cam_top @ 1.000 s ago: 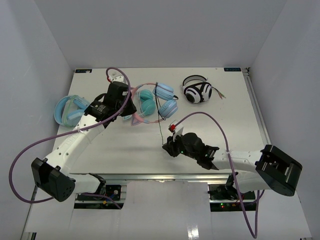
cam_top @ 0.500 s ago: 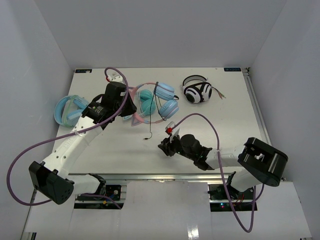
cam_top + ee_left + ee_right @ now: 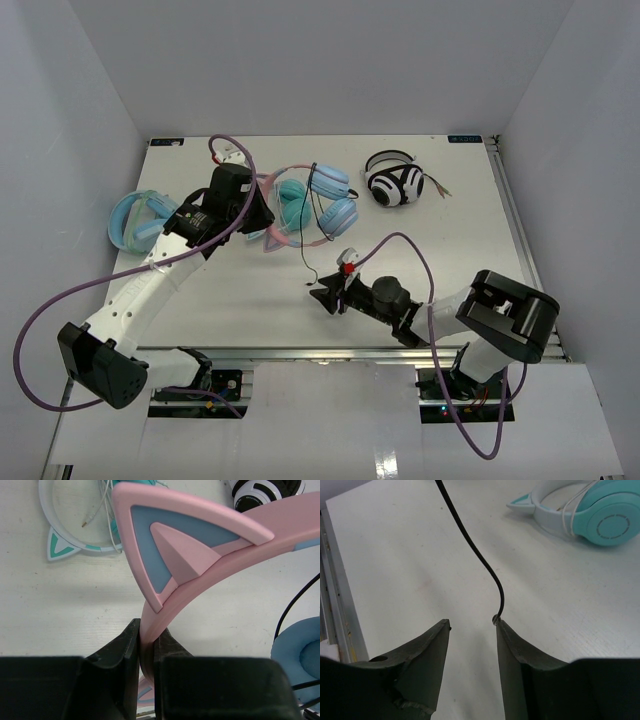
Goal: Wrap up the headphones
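- Pink headband (image 3: 271,240), top external view: the headphones (image 3: 338,214) are held above the white table (image 3: 200,290) at the tip of the left gripper (image 3: 262,218), their light blue ear cups just beyond it. The black cable (image 3: 305,255) runs from the cups to the right gripper (image 3: 320,293), which sits near the arms' edge of the table.
- Same view: a teal cat-ear pair (image 3: 293,200) lies between the left gripper and the blue cups. A bulky light blue pair (image 3: 135,218) lies on that gripper's far side, and a black-and-white pair (image 3: 395,184) lies well apart from both grippers.
- Left wrist view: the left gripper (image 3: 147,655) is pressed together on the headband (image 3: 160,620), pinching it just below a pink-and-blue cat ear. One ear cup (image 3: 300,660) shows beside the fingers, with the cable (image 3: 295,605) crossing it.
- Right wrist view: the right gripper (image 3: 472,625) stands spread, with bare table showing between the jaws. The cable (image 3: 470,540) curves down from ahead, and its end touches the tip of one finger (image 3: 506,630). The other finger is clear of it. The teal pair (image 3: 600,520) lies further ahead.
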